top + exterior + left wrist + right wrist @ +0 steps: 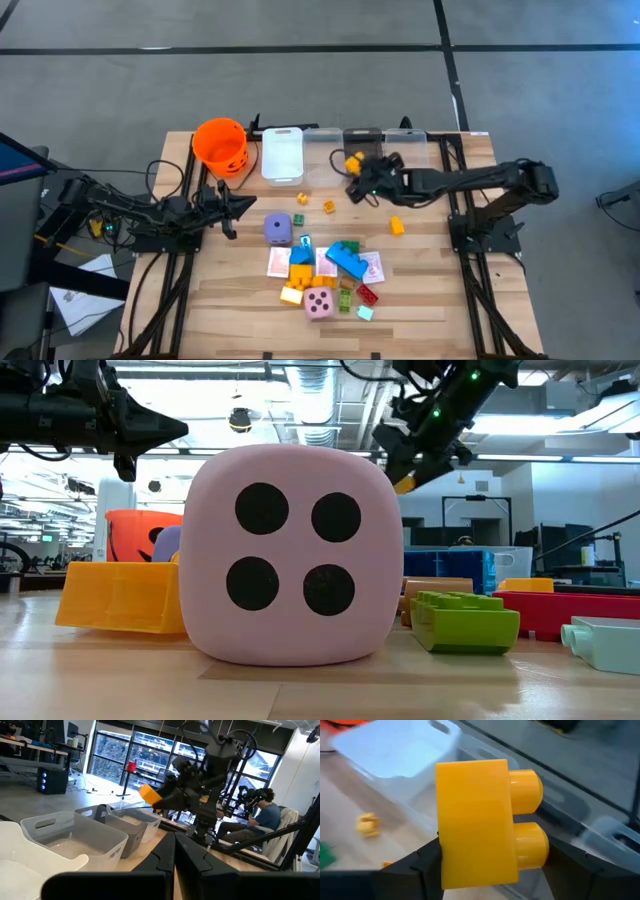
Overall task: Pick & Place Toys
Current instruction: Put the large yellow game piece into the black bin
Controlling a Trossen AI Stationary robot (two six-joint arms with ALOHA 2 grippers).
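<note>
My right gripper [362, 172] [490, 872] is opening around a yellow two-stud brick [353, 160] [475, 825] above the table, at the near edge of a clear bin [362, 142]. The brick also shows in the left wrist view [149, 795] and the low view [405, 483]. My left gripper [236, 206] [175, 857] waits shut at the table's left, holding nothing. Other toys lie on the near middle of the table: a purple die [278, 229], a pink die [319, 304] [290, 555], a blue brick [347, 260], an orange brick [397, 226] and pink-backed cards [278, 262]. My right gripper is letting go of the yellow brick between its two fingers. One finger [417, 865] is at the brick's flat side [445, 855], the other [570, 865] at the studded side by the lower stud [532, 845]. The fingers come from the table's right, slanting down. The brick is lifted clear.
An orange bucket [220, 145], a white bin [282, 155] and clear bins [322, 148] [405, 142] stand in a row along the far edge. Small yellow pieces [300, 197] [328, 206] lie before them. In the low view, green [465, 622] and red [560, 610] bricks lie beside the pink die.
</note>
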